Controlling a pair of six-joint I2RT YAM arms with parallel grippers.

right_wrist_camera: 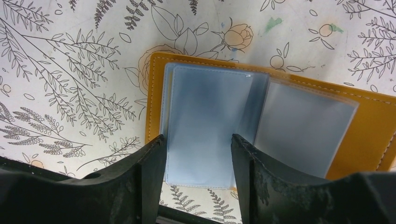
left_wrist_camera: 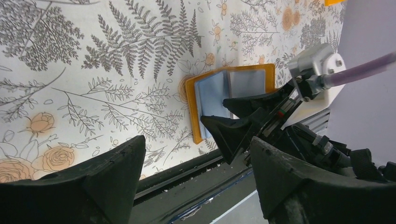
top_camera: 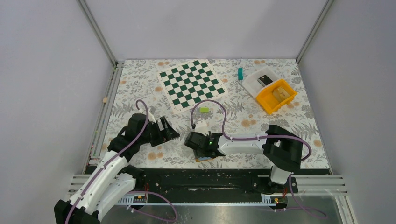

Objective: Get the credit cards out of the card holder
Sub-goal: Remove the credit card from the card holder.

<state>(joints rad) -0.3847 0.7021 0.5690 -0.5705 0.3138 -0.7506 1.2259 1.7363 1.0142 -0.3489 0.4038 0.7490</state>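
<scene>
While the right tool (right_wrist_camera: 197,140) hangs spread over the open card holder (right_wrist_camera: 369,135), credit cards (right_wrist_camera: 205,107) sit inside it; pinching one's edge seems next.

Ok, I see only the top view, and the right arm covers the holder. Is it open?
Observer: Yes, the holder lies open flat, with a bluish plastic sleeve showing in one half.
Operator: Does the right claw hold that sleeve?
Observer: I see no grip; the right claw is open, over the sleeve's near end.
</scene>
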